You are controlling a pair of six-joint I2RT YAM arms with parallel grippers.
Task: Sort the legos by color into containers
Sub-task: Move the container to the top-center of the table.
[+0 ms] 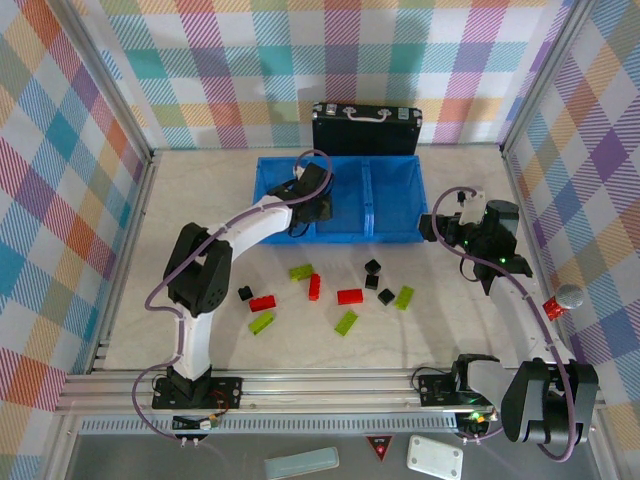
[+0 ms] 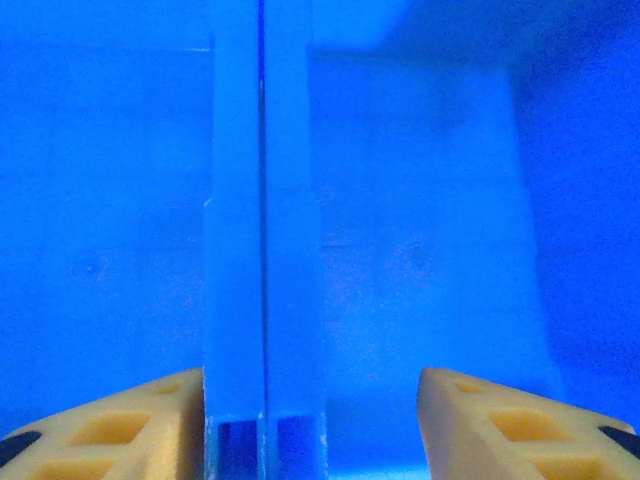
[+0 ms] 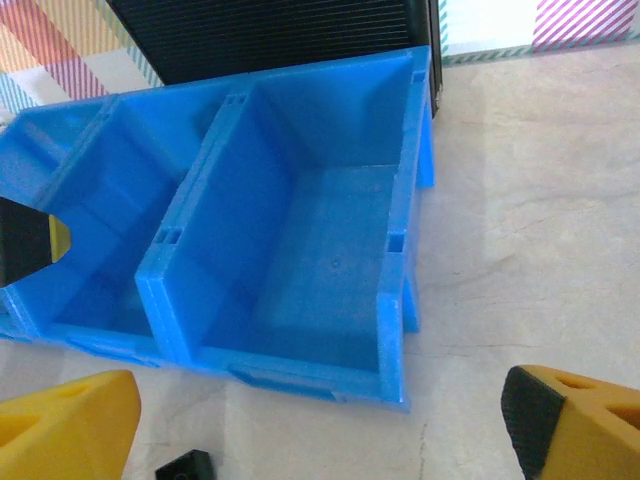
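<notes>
We see the left tool [image 2: 310, 395] spread and empty, straddling a divider inside the bin [image 1: 390, 236]. Right tool [image 3: 315, 420] spread and empty, at the bin's 3 o'clock. Legos [image 1: 350, 296] are scattered on the worktop [image 1: 450, 330], at the bin's 6 o'clock.

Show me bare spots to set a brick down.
Bare: table left of the blue bin; the near strip along the rail; the bin's right compartment. Crowded: the scattered legos before the bin, and its left divider under the left claw.
</notes>
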